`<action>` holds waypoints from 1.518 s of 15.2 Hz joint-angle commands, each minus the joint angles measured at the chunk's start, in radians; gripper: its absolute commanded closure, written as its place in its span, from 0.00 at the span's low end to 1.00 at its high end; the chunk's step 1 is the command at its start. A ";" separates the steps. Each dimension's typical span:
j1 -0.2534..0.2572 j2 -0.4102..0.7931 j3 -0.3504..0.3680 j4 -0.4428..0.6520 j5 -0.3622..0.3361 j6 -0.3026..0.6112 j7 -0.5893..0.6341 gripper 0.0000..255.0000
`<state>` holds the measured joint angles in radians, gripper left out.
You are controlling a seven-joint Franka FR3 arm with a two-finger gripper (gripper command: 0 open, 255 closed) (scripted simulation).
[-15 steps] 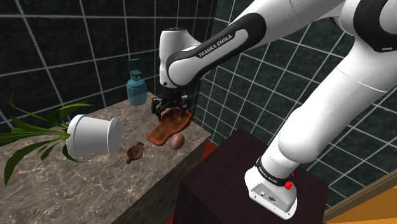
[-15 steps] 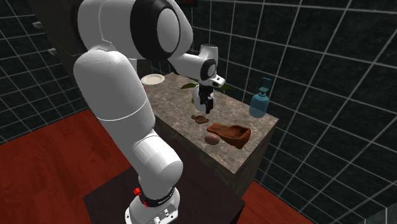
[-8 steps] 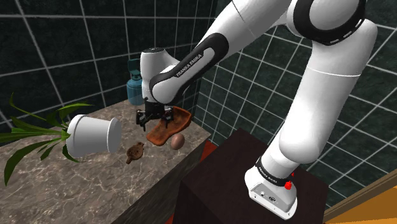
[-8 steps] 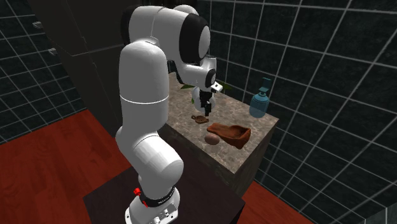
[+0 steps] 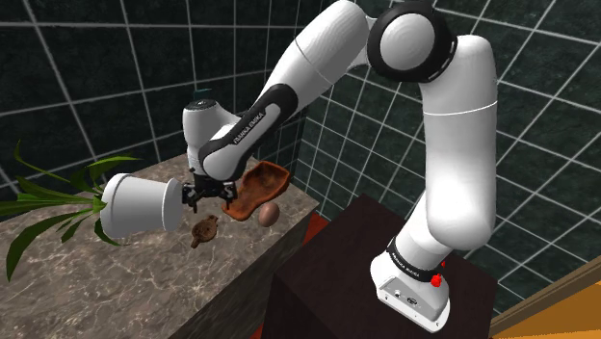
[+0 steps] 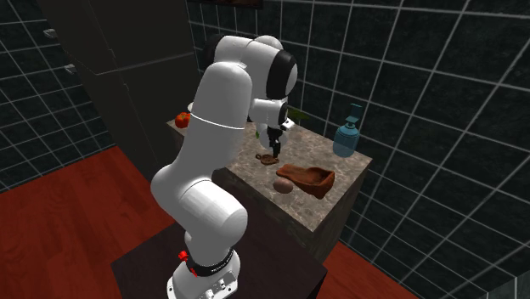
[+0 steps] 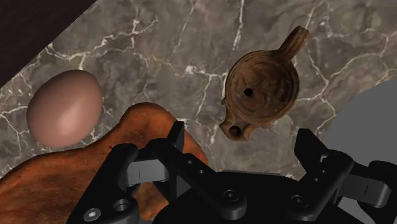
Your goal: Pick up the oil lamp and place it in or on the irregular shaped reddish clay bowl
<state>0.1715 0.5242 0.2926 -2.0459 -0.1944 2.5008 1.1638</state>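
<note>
A small brown clay oil lamp (image 7: 261, 89) lies on the marble counter, its spout toward the gap between my fingers and its handle away from it. My gripper (image 7: 245, 146) hovers just above the lamp, open, holding nothing. In the shoulder view the gripper (image 5: 195, 195) hangs a little above the lamp (image 5: 203, 231), between the white pot and the reddish clay bowl (image 5: 258, 188). The irregular bowl (image 7: 70, 181) lies beside one finger (image 7: 175, 136). From the second exterior view the lamp (image 6: 269, 158) lies under the gripper (image 6: 272, 149), left of the bowl (image 6: 307, 179).
A brown egg (image 5: 269, 214) lies by the bowl near the counter's edge (image 5: 289, 231). A tipped white pot (image 5: 142, 205) with a green plant (image 5: 48, 197) lies close beside the gripper. A blue soap bottle (image 6: 346, 137) stands at the back. A red fruit (image 6: 183, 119) sits far off.
The arm has swung from over the clay bowl toward the shoulder view's left and come down over the oil lamp. The fingers have stayed open; nothing on the counter moved.
</note>
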 commanded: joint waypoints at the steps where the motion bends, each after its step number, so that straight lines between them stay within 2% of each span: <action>1: 0.028 0.078 -0.019 0.073 -0.016 0.005 0.033 0.00; 2: 0.038 0.106 -0.026 0.101 -0.020 0.005 0.043 0.00; 9: 0.056 0.184 -0.049 0.120 -0.044 0.064 0.059 0.00; 17: 0.058 0.191 -0.050 0.121 -0.046 0.069 0.060 0.00; 18: 0.058 0.191 -0.050 0.119 -0.046 0.071 0.061 1.00; 23: 0.058 0.188 -0.051 0.113 -0.047 0.075 0.062 1.00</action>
<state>0.2293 0.7115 0.2418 -1.9331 -0.2410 2.5755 1.2258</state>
